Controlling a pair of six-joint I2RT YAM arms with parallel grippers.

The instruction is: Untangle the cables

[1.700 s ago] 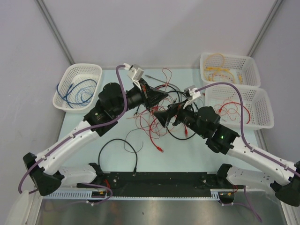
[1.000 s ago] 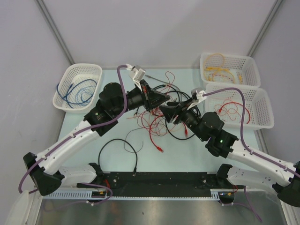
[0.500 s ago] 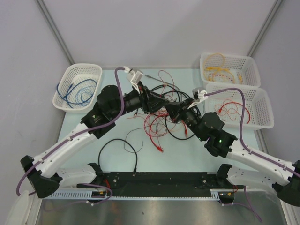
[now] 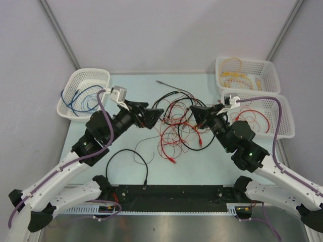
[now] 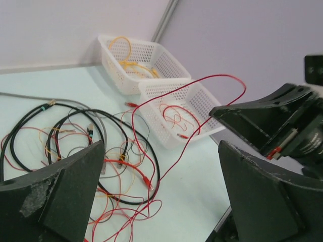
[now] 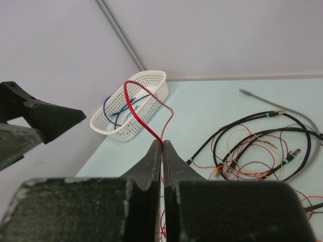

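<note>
Right wrist view: my right gripper [image 6: 162, 145] pinches one red cable [image 6: 172, 113] above the tangled cables [image 6: 252, 146]. My left gripper [image 5: 161, 151] gapes near them; the red cable's far end is lost in the heap

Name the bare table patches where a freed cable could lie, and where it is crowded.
Bare: far edge between the left basket and grey cable; near side between the red plug and right arm. Crowded: central tangle.

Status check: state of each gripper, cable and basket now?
Left gripper, open, empty.
Right gripper, shut on thin red wire.
Pile of red, black and orange-yellow cables, tangled.
Separate black cable, loose, untangled.
Left white mesh basket, holding blue cable.
Far right white basket, holding yellow cable.
Near right white basket, holding red wires.
</note>
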